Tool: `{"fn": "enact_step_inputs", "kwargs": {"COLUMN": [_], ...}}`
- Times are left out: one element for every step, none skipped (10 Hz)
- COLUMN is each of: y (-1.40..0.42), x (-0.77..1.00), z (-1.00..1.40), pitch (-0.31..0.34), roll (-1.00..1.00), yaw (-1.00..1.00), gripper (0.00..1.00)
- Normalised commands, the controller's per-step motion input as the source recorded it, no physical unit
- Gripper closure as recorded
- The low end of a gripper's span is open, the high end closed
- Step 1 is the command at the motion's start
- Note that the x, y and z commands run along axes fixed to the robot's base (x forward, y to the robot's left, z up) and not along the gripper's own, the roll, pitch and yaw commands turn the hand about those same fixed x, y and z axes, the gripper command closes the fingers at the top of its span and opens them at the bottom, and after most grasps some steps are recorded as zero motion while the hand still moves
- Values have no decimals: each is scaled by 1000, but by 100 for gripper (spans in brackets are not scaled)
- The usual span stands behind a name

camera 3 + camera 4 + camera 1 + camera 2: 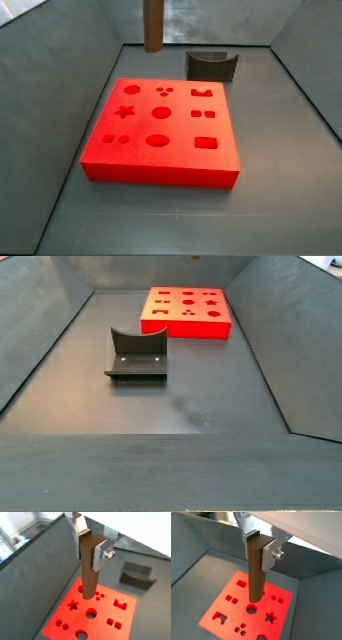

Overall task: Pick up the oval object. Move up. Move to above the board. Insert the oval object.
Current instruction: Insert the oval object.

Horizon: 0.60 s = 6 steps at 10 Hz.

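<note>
Above the board: the gripper [92, 543] hangs over the red block, seen in both wrist views [260, 543]; only the peg shows in a side view, and the gripper itself is out of frame there.
Grip: flat silver fingers [101, 554] are clamped on the upper end of the oval object [90, 572], one plate on each side.
Oval object: a slender dark-brown peg, held upright and hanging below the fingers; in a side view [155, 25] its lower end shows at the frame's top edge, clear of the block's surface.
Peg tip: in a wrist view [254, 577] it lines up over a round hole near the middle of the block; it does not touch the block.
Board: bright red-orange block [134, 160] flat on the grey floor, its top cut with circles, a star, squares and dots, also seen from the far end [201, 328].
Fixture: dark L-shaped bracket [135, 356] standing on the floor near the board, apart from it [211, 66].
</note>
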Motion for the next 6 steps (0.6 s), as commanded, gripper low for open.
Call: {"fn": "enact_step_inputs", "kwargs": {"y": [0,0,0,0,0,0], "x": [0,0,0,0,0,0], "z": [-309,-309,-309,-309,-306,-309], "pitch": [-1,0,0,0,0,0], "roll": [0,0,0,0,0,0], "yaw": [-1000,-1000,-1000,-1000,-1000,-1000], "gripper": [100,100,100,100,100,100]}}
